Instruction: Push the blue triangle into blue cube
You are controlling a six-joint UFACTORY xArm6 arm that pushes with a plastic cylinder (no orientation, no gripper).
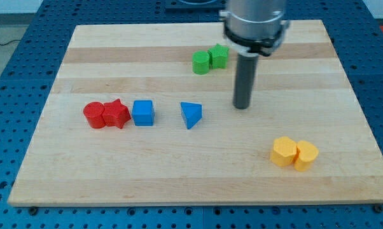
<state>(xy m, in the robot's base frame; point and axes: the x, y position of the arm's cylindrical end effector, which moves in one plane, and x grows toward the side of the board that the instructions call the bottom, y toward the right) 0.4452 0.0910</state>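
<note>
Rod upright, my tip (242, 107) on the tabletop (179, 172), right of the blue triangle (191, 115); blue cube (143, 112) farther left. No hand fitted.

Blue triangle (191, 115) sitting just right of the blue cube (143, 112), small gap between. My tip (242, 106) off to the triangle's right, slightly toward the view's top, not touching.
</note>
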